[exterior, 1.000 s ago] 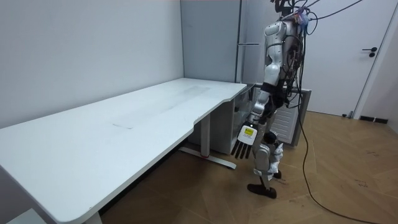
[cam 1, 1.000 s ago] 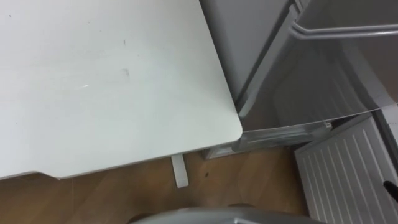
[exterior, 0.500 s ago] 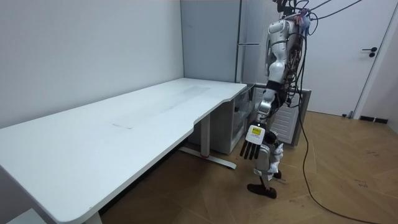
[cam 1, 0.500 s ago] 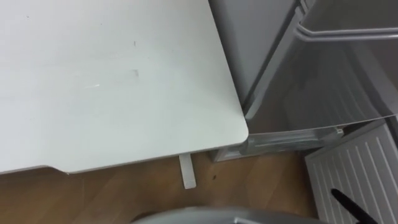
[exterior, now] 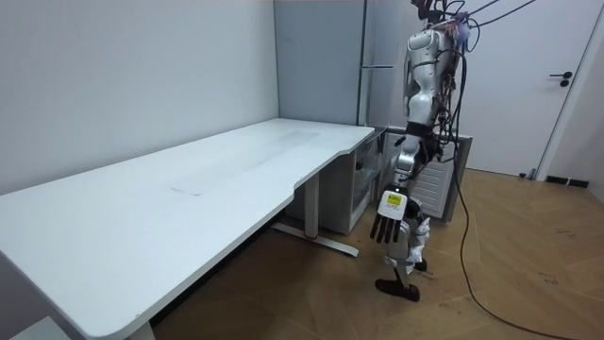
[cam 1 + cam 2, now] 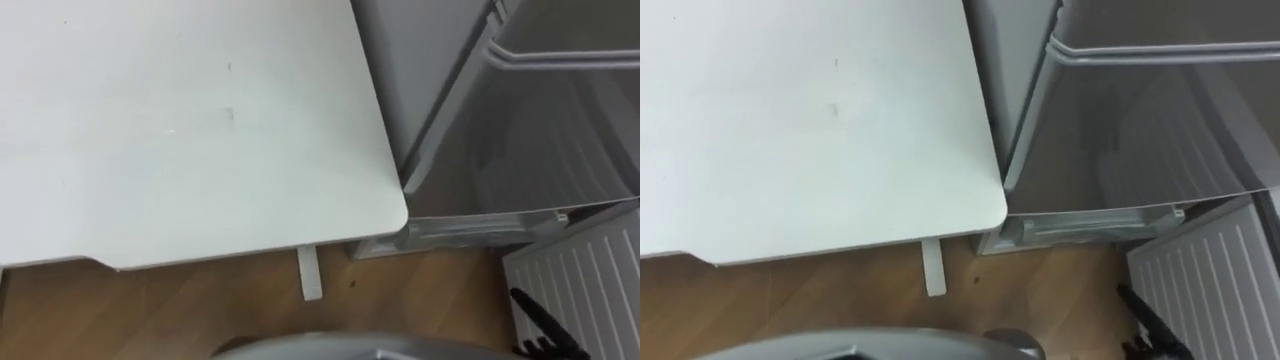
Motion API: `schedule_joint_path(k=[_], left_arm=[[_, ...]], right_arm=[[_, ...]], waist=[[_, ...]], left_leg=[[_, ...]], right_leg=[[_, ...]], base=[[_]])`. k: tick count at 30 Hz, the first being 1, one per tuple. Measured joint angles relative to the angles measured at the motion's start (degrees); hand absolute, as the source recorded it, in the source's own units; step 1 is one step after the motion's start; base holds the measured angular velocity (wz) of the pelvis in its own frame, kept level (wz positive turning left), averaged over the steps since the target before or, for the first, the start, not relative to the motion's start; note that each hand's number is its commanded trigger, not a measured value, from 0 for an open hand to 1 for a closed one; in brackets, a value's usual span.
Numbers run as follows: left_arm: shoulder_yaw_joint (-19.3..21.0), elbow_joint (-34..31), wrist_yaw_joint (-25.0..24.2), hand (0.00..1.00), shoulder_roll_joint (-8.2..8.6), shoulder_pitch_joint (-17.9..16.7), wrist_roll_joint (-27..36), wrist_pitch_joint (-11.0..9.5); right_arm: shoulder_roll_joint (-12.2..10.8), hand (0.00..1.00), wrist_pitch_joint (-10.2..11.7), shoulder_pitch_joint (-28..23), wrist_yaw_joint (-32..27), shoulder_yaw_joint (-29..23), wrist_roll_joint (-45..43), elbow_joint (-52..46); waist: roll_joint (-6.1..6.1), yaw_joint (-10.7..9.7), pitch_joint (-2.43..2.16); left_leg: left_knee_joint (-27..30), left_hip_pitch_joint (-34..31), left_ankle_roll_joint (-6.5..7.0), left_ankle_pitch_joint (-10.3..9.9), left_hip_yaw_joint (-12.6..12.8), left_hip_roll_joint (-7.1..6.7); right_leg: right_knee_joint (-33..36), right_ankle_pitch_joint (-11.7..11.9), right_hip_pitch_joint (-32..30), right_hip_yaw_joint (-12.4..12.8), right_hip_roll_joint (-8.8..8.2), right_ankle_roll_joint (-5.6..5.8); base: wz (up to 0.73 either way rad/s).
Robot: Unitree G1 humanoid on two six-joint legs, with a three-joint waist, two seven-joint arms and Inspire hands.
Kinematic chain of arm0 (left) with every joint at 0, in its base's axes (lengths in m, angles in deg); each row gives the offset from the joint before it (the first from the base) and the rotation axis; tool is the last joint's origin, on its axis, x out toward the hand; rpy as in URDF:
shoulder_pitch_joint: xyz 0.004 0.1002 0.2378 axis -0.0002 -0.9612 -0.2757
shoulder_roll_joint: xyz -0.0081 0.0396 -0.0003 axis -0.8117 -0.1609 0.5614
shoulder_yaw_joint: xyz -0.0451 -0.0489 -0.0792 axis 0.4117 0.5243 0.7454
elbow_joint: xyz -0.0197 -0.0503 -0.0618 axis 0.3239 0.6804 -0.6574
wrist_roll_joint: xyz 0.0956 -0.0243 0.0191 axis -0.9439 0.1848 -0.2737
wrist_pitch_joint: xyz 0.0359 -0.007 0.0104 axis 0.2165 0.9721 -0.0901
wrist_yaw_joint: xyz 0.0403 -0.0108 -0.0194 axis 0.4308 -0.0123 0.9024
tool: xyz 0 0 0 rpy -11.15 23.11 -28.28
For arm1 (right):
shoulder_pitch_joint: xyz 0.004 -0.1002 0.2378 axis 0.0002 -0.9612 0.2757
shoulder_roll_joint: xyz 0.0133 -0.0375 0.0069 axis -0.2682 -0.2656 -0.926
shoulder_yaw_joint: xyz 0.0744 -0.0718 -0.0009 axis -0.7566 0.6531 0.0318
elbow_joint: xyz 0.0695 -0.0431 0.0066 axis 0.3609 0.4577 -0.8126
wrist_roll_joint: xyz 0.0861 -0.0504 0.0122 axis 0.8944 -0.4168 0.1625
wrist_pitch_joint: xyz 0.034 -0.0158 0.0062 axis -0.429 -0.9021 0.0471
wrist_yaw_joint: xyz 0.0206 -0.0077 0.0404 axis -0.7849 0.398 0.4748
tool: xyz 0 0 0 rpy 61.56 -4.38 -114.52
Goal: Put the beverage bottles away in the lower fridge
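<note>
The desk [image 6: 200,130] sits just beside the fridge [image 6: 520,130], lower door [image 6: 590,270] seemingly open.

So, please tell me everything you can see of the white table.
The white table has a long, smooth, matt top with rounded corners and an inward curve in its front edge; it looks like laminated board, bare but for faint marks. A white leg with a flat foot stands on the wooden floor. Its far end is close beside the grey fridge, where the robot stands.
</note>
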Motion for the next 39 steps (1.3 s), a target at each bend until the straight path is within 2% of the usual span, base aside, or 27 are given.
schedule_joint_path(k=[2,3,5,6,7,8,10,12,14,16,20,25,26,30,33,39], left_arm=[[-0.58,1.13,-1.12,0.0,0.02,2.72,-0.02,-0.09],[-0.62,1.47,-1.38,0.0,0.04,3.42,-0.08,-0.14],[-1.79,3.13,-2.05,0.0,0.03,7.06,0.01,-0.02],[-2.22,3.3,-2.15,0.0,0.03,7.86,0.07,-0.05],[-2.79,4.11,-2.23,0.0,-0.15,9.76,0.09,-0.27],[-3.28,4.25,-2.06,0.0,-0.44,11.1,0.28,-0.35],[-5.21,4.22,-1.58,0.0,-1.01,12.4,2.04,-0.34],[-6.62,4.18,-1.38,0.0,-1.6,13.07,4.35,-0.4],[-10.31,3.95,-0.88,0.0,-3.27,13.87,6.88,0.13],[-12.93,3.36,-0.49,0.0,-4.15,14.06,6.8,0.2],[-16.71,0.86,0.64,0.0,-4.84,14.36,7.51,0.01],[-20.28,-1.04,0.72,0.0,-5.05,15.12,12.43,-0.13],[-20.99,-1.04,1.08,0.0,-5.08,15.12,14.13,-0.26],[-22.05,-1.74,2.58,0.0,-5.23,14.97,15.92,-0.62],[-22.4,-2.67,3.65,0.0,-5.26,14.81,17.01,-1.04],[-22.72,-3.51,7.02,0.0,-5.27,14.66,17.53,-2.15]], right_arm=[[0.17,0.0,0.35,4.79,0.5,-0.41,1.77,1.6],[0.16,0.0,0.37,6.34,0.5,-0.71,2.56,1.86],[1.08,0.0,1.0,13.88,0.47,-1.89,4.51,4.66],[1.49,0.0,1.19,15.29,0.49,-1.87,4.51,5.37],[1.88,0.0,1.53,18.42,0.23,-1.79,4.86,5.95],[1.94,0.0,1.52,20.42,-0.32,-1.49,5.47,5.97],[2.35,0.0,1.36,22.64,-0.91,-0.86,7.17,6.23],[3.97,0.0,1.15,25.23,-1.17,-0.01,9.31,8.22],[6.43,0.0,1.2,26.87,-1.66,1.35,10.87,8.44],[8.4,0.0,1.2,28.68,-2.12,3.09,11.45,8.6],[12.1,0.0,1.22,32.64,-2.57,7.27,13.58,9.43],[12.74,0.0,1.29,37.36,-3.99,9.54,15.98,8.73],[12.81,0.0,1.31,38.45,-4.08,9.86,16.82,7.74],[13.58,0.0,1.56,40.64,-5.56,11.12,18.7,6.02],[15.46,0.0,1.54,40.91,-6.47,11.69,18.71,5.22],[17.69,0.0,1.25,40.94,-9.88,14.5,13.89,-0.07]], waist=[[1.22,0.51,0.57],[1.37,0.51,0.69],[3.37,0.68,1.79],[3.81,0.74,1.95],[4.43,1.81,2.02],[4.62,2.76,1.97],[4.64,3.27,1.85],[4.9,3.68,1.67],[4.73,3.91,1.64],[4.52,4.59,1.64],[4.44,5.28,1.68],[3.96,6.96,1.81],[3.97,6.99,1.81],[3.52,7.01,1.96],[3.16,6.7,1.99],[3.08,6.0,2.02]], left_leg=[[4.68,-5.85,0.41,-0.28,-0.38,0.27],[5.72,-7.31,0.48,-0.32,-0.49,0.28],[10.9,-14.51,1.47,-1.01,-0.56,0.23],[12.06,-16.41,1.59,-1.2,-0.57,0.22],[13.83,-20.33,1.82,-1.38,-0.44,0.11],[15.5,-23.84,2.0,-1.3,-0.43,-0.08],[17.81,-28.19,2.31,-1.09,-0.79,-0.79],[19.51,-32.29,2.29,-0.46,-1.52,-1.29],[21.2,-37.33,2.58,0.57,-1.8,-2.16],[22.38,-40.92,2.75,1.12,-1.48,-2.35],[25.93,-49.06,2.79,1.65,-1.44,-2.72],[30.17,-57.2,2.89,1.38,-0.62,-2.45],[31.22,-58.94,2.89,1.2,-0.31,-2.56],[34.46,-62.27,2.64,0.29,-0.28,-2.7],[36.99,-64.97,2.6,-0.43,-0.22,-2.46],[41.96,-67.46,3.02,-2.32,0.14,-2.01]], right_leg=[[3.68,-0.1,-5.52,-0.12,-0.3,-0.1],[4.94,-0.19,-7.06,-0.24,-0.49,-0.16],[10.73,-1.14,-14.64,0.06,-1.22,-0.12],[12.04,-1.35,-16.67,0.38,-1.32,-0.09],[14.99,-1.68,-21.2,1.08,-1.63,-0.11],[17.6,-1.98,-25.09,1.44,-2.08,-0.2],[21.01,-3.09,-29.82,1.36,-3.16,-0.08],[23.18,-3.57,-33.8,0.98,-3.84,0.1],[26.34,-3.6,-39.05,0.81,-5.0,0.0],[28.36,-3.55,-43.21,1.62,-5.27,-0.17],[32.9,-3.81,-51.63,1.76,-6.23,-0.69],[38.15,-4.24,-60.65,3.14,-6.34,-1.12],[39.78,-4.67,-62.6,3.2,-6.88,-1.31],[43.95,-6.38,-66.29,3.45,-7.57,-1.89],[46.42,-7.18,-69.07,3.55,-7.8,-2.2],[50.6,-8.51,-71.43,3.95,-8.24,-2.68]], base=[[0.05],[0.0],[0.0],[-0.11],[-0.11],[-0.07],[0.19],[0.29],[0.26],[0.04],[0.08],[0.01],[0.06],[0.14],[0.03],[-0.06]])
